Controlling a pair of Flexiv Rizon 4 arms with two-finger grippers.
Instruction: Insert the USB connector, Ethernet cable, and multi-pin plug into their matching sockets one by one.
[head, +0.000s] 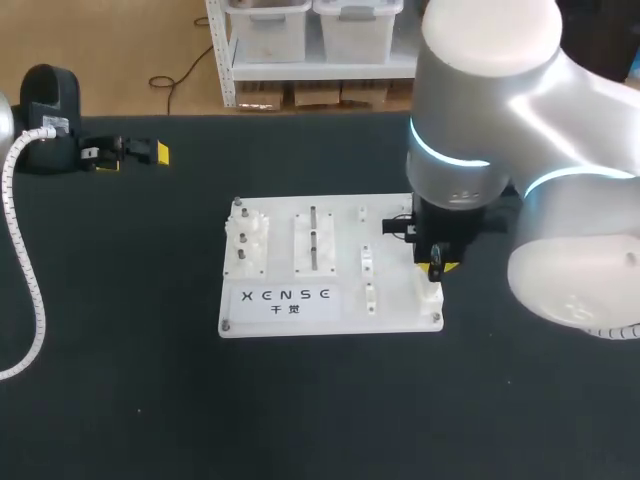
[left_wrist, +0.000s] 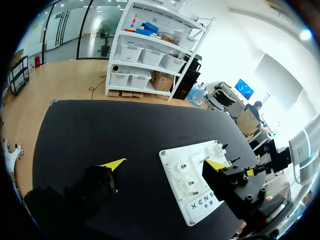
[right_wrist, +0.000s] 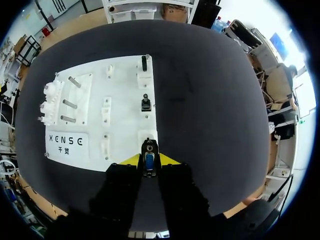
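The white socket board (head: 340, 300) lies mid-table. My right gripper (head: 438, 266) hangs over its front right corner. In the right wrist view that gripper (right_wrist: 149, 167) is shut on a black USB connector with a blue insert (right_wrist: 149, 159). The connector points down at the white socket block (right_wrist: 148, 137) on the board (right_wrist: 125, 100). Farther along the same column stand two dark plugs (right_wrist: 145, 103) (right_wrist: 144, 63) in their sockets. My left gripper (head: 130, 156) rests open at the table's far left, away from the board; its own view shows the gripper (left_wrist: 165, 164) holding nothing.
White gears (head: 247, 240) sit on the board's left side, a peg plate (head: 313, 243) in its middle, and small clips (head: 367, 272) right of that. My left arm's spiral cable (head: 25, 270) hangs along the table's left edge.
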